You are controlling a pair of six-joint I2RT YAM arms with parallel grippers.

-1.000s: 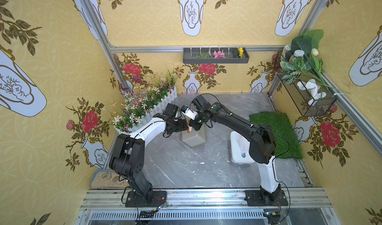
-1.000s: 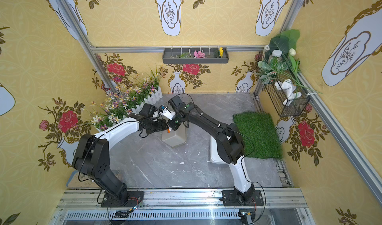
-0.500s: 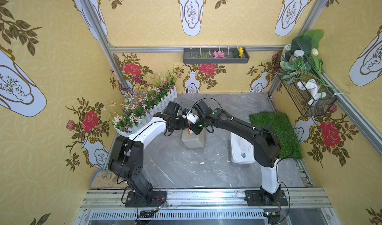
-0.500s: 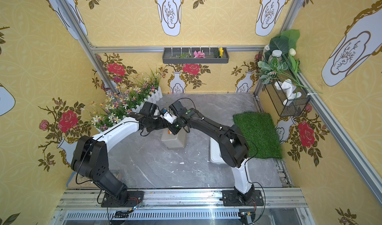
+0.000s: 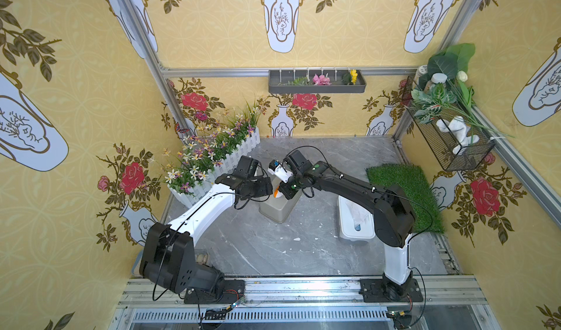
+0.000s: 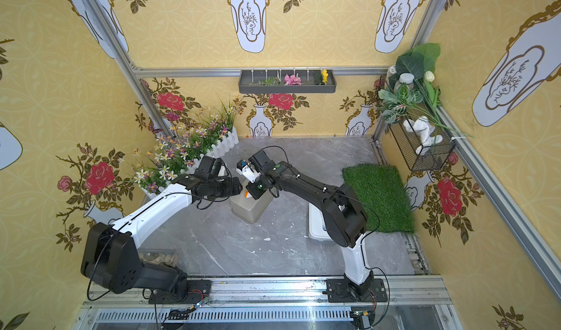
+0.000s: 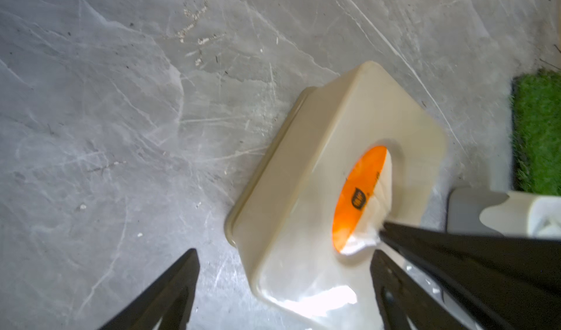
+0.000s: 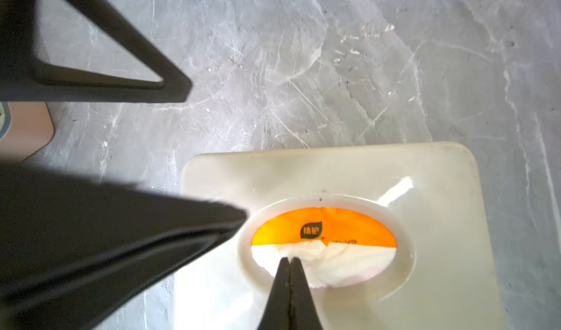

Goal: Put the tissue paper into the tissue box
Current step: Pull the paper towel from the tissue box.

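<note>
A staged robot test booth, not a real room. Printed rose-and-vase wallpaper panels (image 5: 212, 25) hang in a bare aluminium frame (image 5: 145, 49). Two robot arms (image 5: 206, 210) are bolted to a metal rail (image 5: 303, 286) along the near edge of the marble-patterned desk (image 5: 273, 246). The props are a fake-flower picket planter (image 5: 230, 158), an artificial grass mat (image 5: 403, 192) and a wire basket (image 5: 455, 149).

Left tool (image 7: 284, 251) spread, right tool (image 8: 287, 260) closed

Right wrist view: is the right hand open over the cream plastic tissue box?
No, the right hand is shut, tips at the white tissue paper in the cream plastic tissue box's oval opening.
</note>
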